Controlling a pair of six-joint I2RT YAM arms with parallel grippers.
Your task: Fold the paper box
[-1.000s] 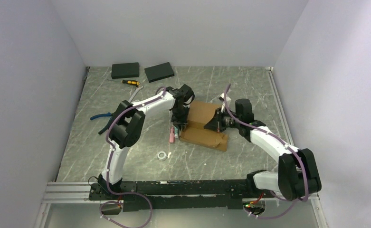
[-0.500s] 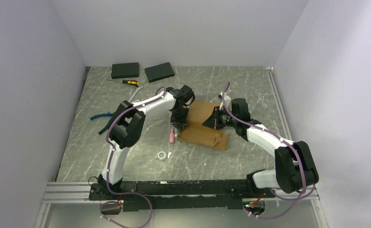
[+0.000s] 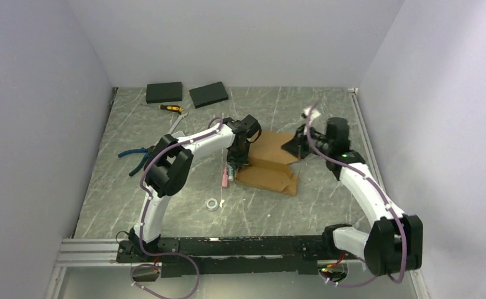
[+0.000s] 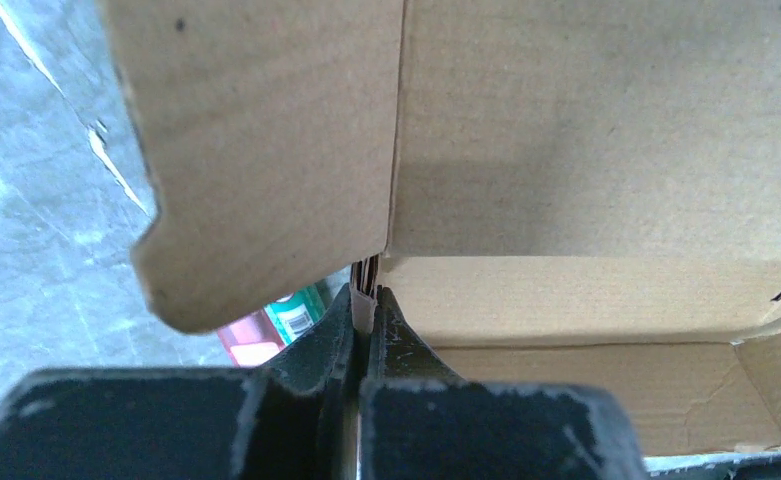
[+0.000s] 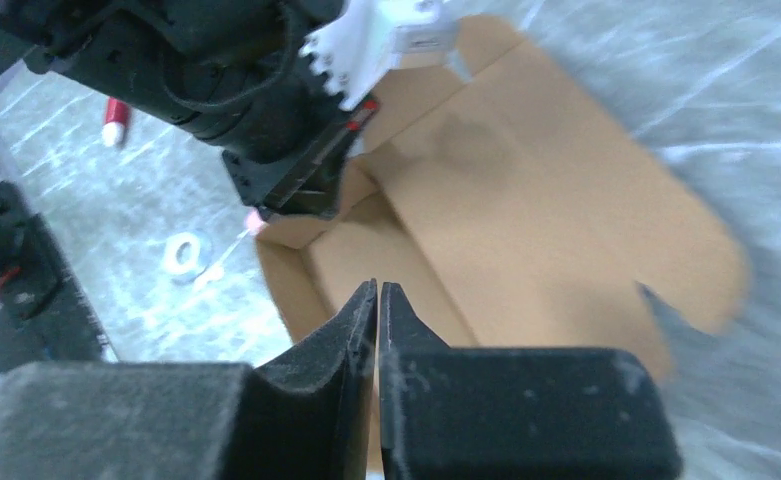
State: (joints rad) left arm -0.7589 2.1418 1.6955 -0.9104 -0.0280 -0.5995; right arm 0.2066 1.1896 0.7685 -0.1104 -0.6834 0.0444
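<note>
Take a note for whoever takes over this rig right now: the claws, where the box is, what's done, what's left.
Left claw: shut on a cardboard edge at the left side of the paper box.
Right claw: shut, nothing between its fingers, held over the box.
Box: mid-table between the arms, partly folded.
Done: some panels creased and raised.
Left: the wide far panel and its side flaps are open; fold the rest and close it.

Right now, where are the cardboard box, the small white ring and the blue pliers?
Cardboard box (image 3: 268, 179): top view, near panel.
Small white ring (image 3: 208, 204): top view, its rim.
Blue pliers (image 3: 131, 153): top view, upper handle.
</note>
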